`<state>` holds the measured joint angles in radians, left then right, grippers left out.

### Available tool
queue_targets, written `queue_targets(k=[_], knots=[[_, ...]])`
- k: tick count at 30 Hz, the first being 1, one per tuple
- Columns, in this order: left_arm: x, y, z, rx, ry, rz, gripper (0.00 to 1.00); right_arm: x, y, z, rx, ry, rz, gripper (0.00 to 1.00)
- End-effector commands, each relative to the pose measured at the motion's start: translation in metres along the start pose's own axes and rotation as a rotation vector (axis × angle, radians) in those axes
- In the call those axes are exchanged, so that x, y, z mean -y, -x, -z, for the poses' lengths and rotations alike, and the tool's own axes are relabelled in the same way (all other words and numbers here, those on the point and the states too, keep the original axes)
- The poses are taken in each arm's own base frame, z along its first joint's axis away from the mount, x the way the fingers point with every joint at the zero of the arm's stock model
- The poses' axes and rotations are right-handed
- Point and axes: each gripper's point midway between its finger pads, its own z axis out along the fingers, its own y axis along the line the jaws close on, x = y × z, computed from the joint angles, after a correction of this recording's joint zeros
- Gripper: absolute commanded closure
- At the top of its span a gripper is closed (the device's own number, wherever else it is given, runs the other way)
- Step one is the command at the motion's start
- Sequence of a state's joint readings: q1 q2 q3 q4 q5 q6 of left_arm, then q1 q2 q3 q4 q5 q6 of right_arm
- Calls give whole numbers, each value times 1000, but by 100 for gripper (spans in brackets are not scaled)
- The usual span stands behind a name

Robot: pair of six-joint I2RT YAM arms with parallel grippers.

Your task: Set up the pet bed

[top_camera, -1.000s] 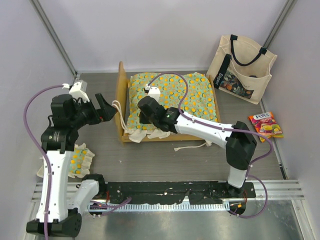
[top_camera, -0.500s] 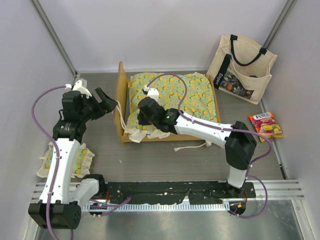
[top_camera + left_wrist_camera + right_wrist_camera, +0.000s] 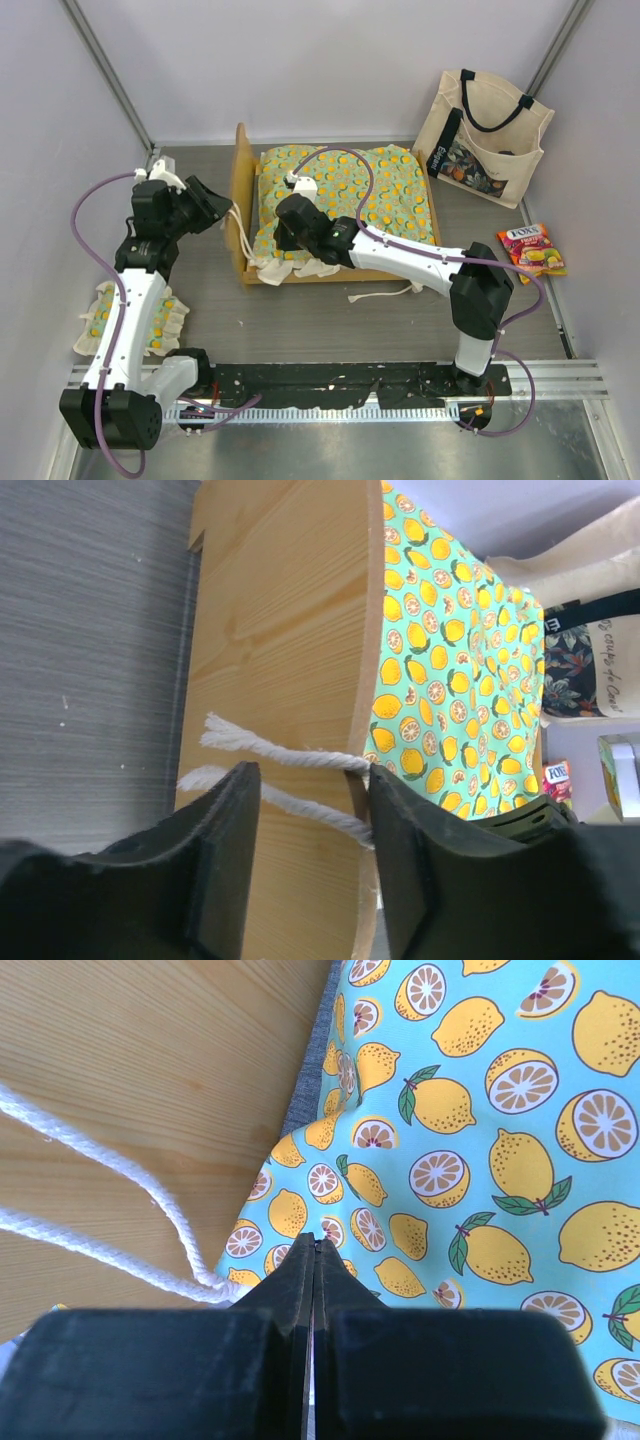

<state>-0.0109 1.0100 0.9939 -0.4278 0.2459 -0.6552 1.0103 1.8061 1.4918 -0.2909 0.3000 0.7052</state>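
Grey table (image 3: pixel 300 320) between pale walls. The pet bed (image 3: pixel 300 277), a light-wood frame with a curved headboard (image 3: pixel 290 630), stood near the far edge, its lemon-print cushion (image 3: pixel 390 190) lying inside. The right claw (image 3: pixel 315 1250), closed, pressed the cushion's corner beside the headboard, apparently steadying it. The left claw (image 3: pixel 315 780), jaws apart, straddled the white ties (image 3: pixel 270 752) draped over the headboard, probably to grasp them.

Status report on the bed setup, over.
Left pincer open, lined up on the tie cords at the bed frame. Right pincer shut, tip on the cushion. Cushion lies in the frame. Right arm across it.
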Motion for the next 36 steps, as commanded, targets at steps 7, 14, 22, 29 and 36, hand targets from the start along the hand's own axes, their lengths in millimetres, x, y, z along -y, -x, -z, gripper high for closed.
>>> queue_targets(k=[7,14,22,29,36], knots=[[12,15,-1,67,-56,20,88,-7,13,3,45,29,2,99],[23,18,8,59,-95,-11,100,-5,5,-6,23,27,-10,98],[42,11,30,21,-174,-49,100,-1,5,-9,16,22,-15,96],[43,-11,54,-47,-203,-98,100,-12,8,-4,7,83,-12,92],[26,-60,74,-205,-201,-142,100,-25,11,7,13,163,-10,88]])
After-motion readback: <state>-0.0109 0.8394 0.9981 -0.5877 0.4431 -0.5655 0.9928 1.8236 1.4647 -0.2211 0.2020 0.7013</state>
